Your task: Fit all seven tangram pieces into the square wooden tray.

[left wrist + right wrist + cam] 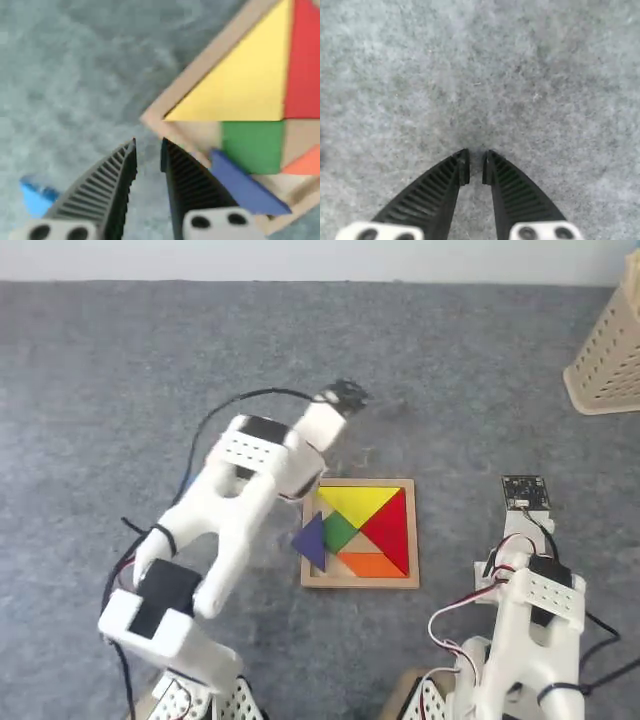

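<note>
A small blue piece (34, 197) lies on the carpet (120, 360) beside my left gripper (148, 150), which hangs almost closed and empty just off the tray (360, 583) corner. A purple piece (312, 540) lies across the tray's left rim. Inside are a yellow triangle (355, 502), a green square (338, 530), a red triangle (392, 530) and an orange triangle (370, 563). My right gripper (475, 159), also nearly closed and empty, sits over the carpet.

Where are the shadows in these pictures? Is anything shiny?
Right wrist view: a soft dark patch lies on the grey carpet just past the tips of the right hand, likely its own shadow. High view: even light, only a faint shadow beside the left arm, and no shine on the wooden tray. Left wrist view: no glare on the yellow piece.
</note>
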Tool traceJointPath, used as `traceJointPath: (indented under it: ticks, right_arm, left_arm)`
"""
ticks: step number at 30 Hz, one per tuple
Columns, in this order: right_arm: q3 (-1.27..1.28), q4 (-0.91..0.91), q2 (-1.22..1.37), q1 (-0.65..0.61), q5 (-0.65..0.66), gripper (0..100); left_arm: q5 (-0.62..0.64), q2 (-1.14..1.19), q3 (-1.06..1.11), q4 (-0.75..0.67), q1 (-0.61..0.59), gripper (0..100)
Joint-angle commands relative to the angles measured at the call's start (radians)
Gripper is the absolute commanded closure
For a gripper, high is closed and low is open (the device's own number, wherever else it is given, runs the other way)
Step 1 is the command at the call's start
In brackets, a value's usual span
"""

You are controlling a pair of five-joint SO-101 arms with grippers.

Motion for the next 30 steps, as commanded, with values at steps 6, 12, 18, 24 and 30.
traceJointPath:
  ticks: [6,12,18,24,30]
  right_arm:
    - [-0.005,-0.015,-0.024,-0.008,0.014,91.6]
    - [-0.005,-0.013,-0.024,-0.008,0.014,91.6]
    - [-0.005,-0.013,-0.024,-0.008,0.014,91.6]
    - [-0.005,-0.013,-0.024,-0.008,0.014,91.6]
    - [-0.005,-0.015,-0.022,-0.008,0.011,91.5]
  left_arm:
    - [0.095,-0.084,0.213,-0.083,-0.038,95]
    - [0.095,-0.261,0.397,-0.16,-0.02,95]
    - [0.095,-0.308,0.446,-0.157,0.037,95]
    - [0.101,-0.308,0.478,-0.157,0.104,95]
    - [0.1,-0.318,0.476,-0.106,0.106,95]
